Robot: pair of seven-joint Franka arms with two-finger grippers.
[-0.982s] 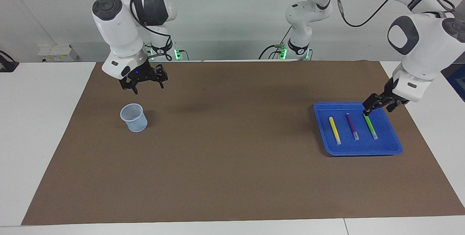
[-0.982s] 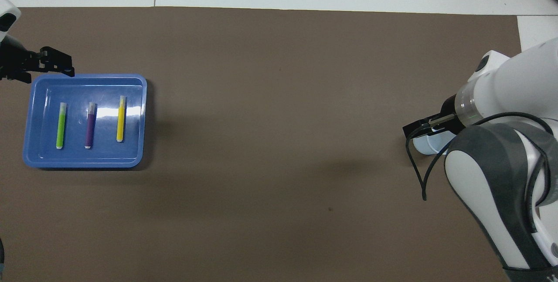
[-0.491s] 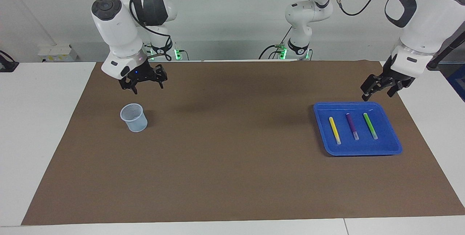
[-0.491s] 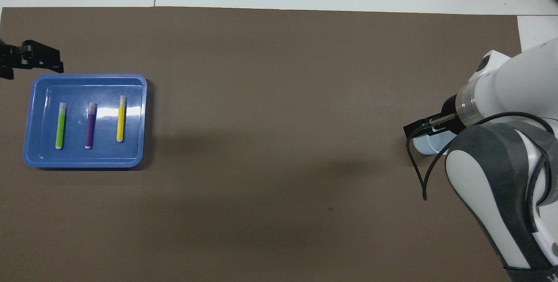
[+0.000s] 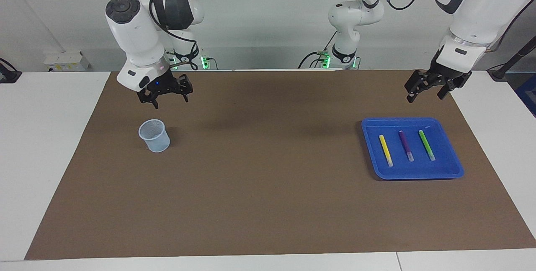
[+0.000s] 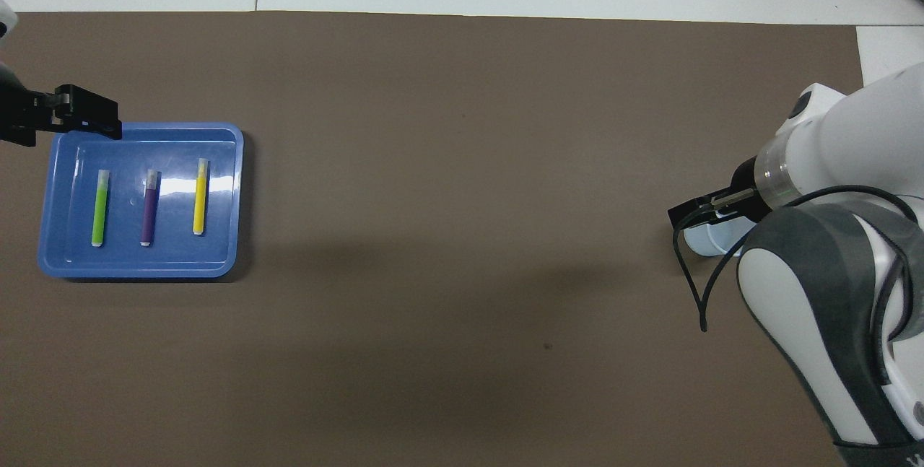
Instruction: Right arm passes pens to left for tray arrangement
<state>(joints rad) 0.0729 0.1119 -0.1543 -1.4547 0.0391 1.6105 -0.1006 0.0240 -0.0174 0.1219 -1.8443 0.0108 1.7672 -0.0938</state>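
Observation:
The blue tray lies on the brown mat toward the left arm's end of the table. In it lie the yellow pen, the purple pen and the green pen, side by side and apart. My left gripper is open and empty, raised in the air above the tray's edge and clear of the pens. In the overhead view the left gripper covers a corner of the tray. My right gripper is open and empty and hangs over the mat well above the mesh cup.
A small pale blue mesh cup stands on the mat toward the right arm's end. In the overhead view the right arm partly hides the cup. The brown mat covers most of the white table.
My left gripper has moved away from the green pen, which stays in the tray, and has risen away from the tray. The right arm has not moved.

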